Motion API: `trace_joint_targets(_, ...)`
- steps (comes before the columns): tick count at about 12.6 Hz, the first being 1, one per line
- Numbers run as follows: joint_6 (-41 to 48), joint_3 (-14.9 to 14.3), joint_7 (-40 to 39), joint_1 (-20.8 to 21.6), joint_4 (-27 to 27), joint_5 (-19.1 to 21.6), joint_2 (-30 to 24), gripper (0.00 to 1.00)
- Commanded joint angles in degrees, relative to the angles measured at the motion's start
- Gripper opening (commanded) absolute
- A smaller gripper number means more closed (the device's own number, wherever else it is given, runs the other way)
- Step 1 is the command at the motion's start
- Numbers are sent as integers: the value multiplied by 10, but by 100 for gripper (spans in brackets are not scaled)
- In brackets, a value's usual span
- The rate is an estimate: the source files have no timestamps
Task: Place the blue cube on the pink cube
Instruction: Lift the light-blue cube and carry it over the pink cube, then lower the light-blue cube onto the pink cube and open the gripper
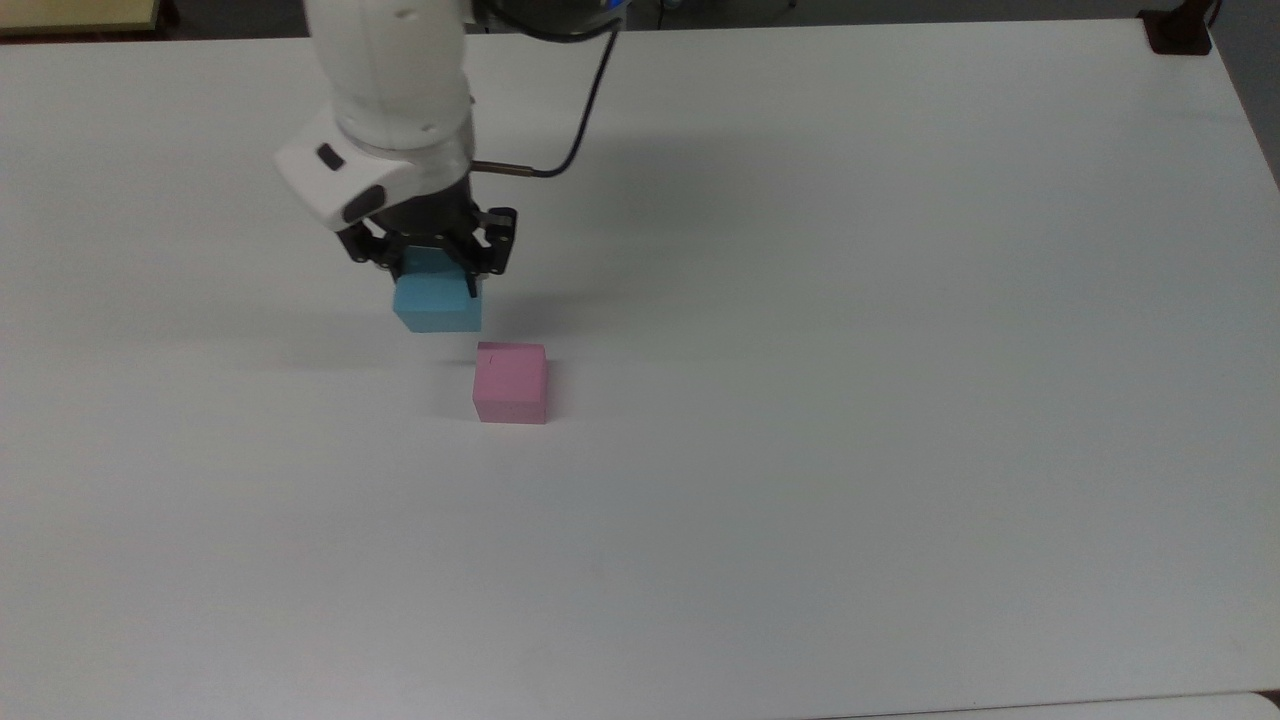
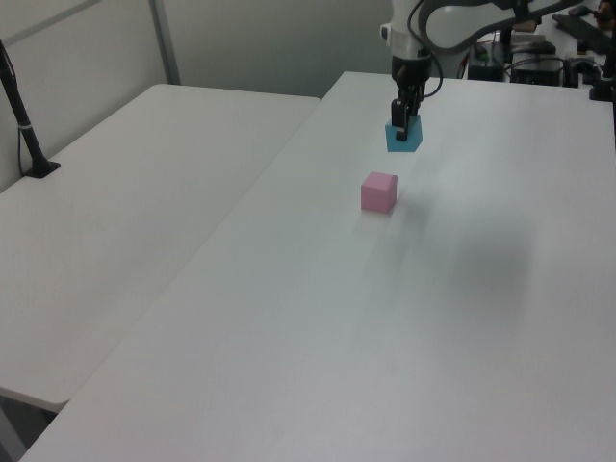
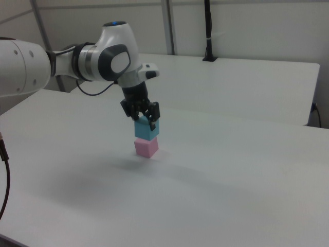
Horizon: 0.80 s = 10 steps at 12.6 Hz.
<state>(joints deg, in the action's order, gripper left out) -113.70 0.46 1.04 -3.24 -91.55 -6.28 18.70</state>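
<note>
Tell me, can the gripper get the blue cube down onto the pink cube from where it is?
Probably yes. The gripper holds the blue cube lifted off the table, and the pink cube has a bare top with nothing around it.

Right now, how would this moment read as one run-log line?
gripper: shut on blue cube | cube: lifted off table | pink cube: on table, bare

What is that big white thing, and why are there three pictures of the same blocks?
The white thing is a robot arm. At its tip is a claw with two fingers, like a pincer. The claw is squeezing a blue block and holding it in the air above a white table. A pink block sits on that table. Three cameras look at the same moment: one from above and one from each side. From one side the blue block looks almost over the pink one.
</note>
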Motion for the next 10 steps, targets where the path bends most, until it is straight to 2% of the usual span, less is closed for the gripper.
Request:
trace_joint_targets(1,-30,3,80,16,-35,-41,-1,51)
trace_joint_targets(8,-105,25,149,16,-42,-67,22,53)
trace_joint_targets(9,-111,25,151,17,-40,-79,27,60)
trace_joint_targets(10,-114,26,151,17,-42,-85,28,75)
